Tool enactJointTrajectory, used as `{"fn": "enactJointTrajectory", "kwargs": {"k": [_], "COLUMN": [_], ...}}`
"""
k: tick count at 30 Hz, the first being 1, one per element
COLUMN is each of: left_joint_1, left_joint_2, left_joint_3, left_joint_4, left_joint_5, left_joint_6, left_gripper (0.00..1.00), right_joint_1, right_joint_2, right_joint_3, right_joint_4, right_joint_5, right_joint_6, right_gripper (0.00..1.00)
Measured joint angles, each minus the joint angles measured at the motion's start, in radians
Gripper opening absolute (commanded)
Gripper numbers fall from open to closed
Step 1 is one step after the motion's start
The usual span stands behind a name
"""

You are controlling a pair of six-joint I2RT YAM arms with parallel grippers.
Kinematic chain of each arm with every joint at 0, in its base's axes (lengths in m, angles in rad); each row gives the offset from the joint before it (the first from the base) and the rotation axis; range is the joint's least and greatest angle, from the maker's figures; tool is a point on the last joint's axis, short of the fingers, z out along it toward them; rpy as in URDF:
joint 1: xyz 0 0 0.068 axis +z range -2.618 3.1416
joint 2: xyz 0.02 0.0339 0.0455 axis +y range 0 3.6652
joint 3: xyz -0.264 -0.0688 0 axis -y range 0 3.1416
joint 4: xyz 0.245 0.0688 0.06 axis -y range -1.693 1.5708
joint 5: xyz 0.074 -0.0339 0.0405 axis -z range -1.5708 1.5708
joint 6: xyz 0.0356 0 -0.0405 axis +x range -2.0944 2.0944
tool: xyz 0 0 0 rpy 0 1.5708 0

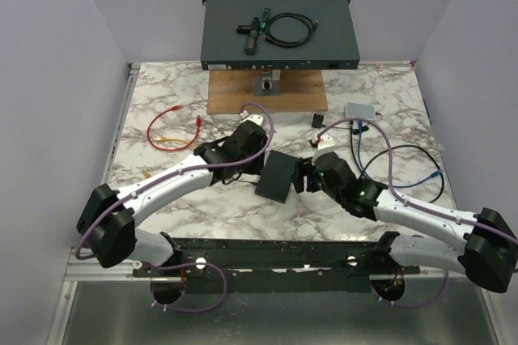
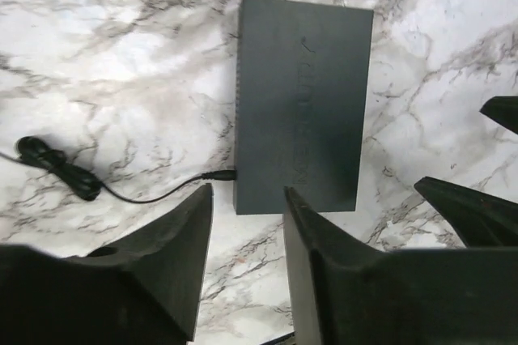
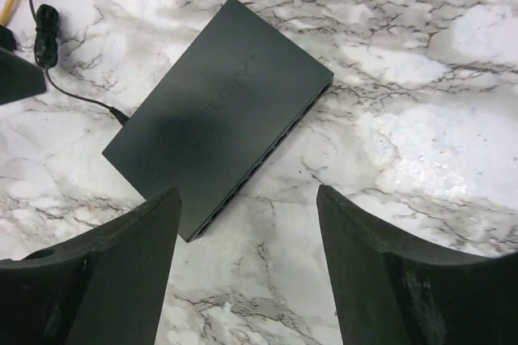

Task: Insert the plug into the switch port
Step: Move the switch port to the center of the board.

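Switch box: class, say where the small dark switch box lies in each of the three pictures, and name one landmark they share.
Top view: the switch box lies mid-table, just below the picture's centre.
Left wrist: it fills the upper centre, long side running up the frame.
Right wrist: it sits left of centre, lying diagonally.
Shared landmark: the marble table; both wrist views also show the black cord.

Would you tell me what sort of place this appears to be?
Probably a robotics lab test cell: plain walls enclose a marble-pattern table, the left arm and right arm are mounted at its near edge, and a small switch, a rack-mount unit and a red cable are set out.
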Motion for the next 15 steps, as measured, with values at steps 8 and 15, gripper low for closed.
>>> {"fn": "enactJointTrajectory", "kwargs": {"k": [8, 15], "left_joint_1": [0.049, 0.223], "left_joint_2": [-0.15, -0.24], "left_joint_3": [-0.002, -0.002], "left_joint_4": [-0.093, -0.169], "left_joint_5": [-0.113, -0.133], "left_joint_6": [-0.081, -0.098], "left_gripper": [0.94, 0.98], "right_joint_1": [0.0, 0.0], "right_joint_2": [-0.044, -0.027], "right_joint_3": [0.019, 0.047], "right_joint_4": [-0.013, -0.007], "right_joint_5": [0.034, 0.047], "right_joint_6": [-0.011, -0.001], "right_gripper": [1.0, 1.0]}}
